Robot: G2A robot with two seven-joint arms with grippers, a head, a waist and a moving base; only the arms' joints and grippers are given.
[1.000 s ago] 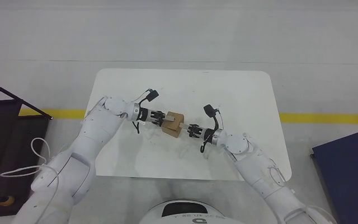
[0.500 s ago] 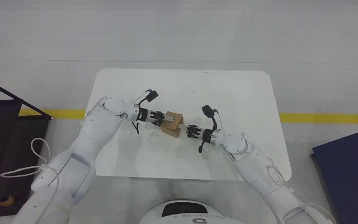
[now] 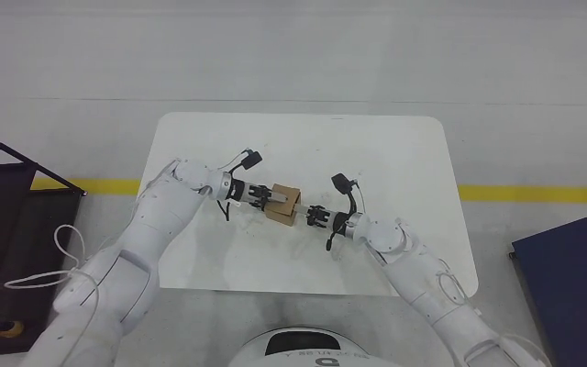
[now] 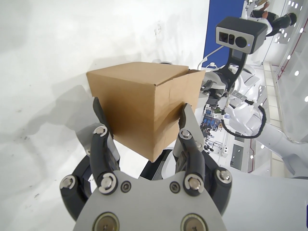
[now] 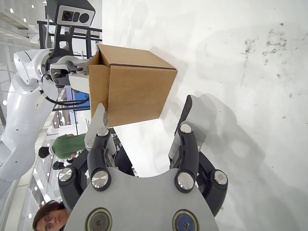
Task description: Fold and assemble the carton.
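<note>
The left gripper (image 4: 142,106) is clamping the carton (image 4: 125,85): its two dark-padded fingers (image 4: 98,111) are pressing on opposite side walls close to one end, and the cardboard is wrinkling faintly beside one pad. The right gripper (image 5: 144,104) is facing the other end of the box with its jaws standing apart. One fingertip is overlapping the carton's near corner, and contact there cannot be told, while the other is standing clear of the wall. The carton itself is sitting between the two grippers over the middle of the table (image 3: 404,156), somewhat toward the robot. Whether it is resting on the surface or hanging just above it cannot be told. It is already squared into a box, though one end flap (image 5: 95,82) is gaping slightly along its seam. Judged from its thin brown walls and hollow form, the box is likely to handle as a light object, stiff along its folded edges and corners but yielding at mid-panel, so a hard squeeze risks denting it. Its matte surface should give the pads good friction. The soundest hold is probably across opposite walls near a creased edge, leaving the loose flap end free for the other gripper to press shut.
</note>
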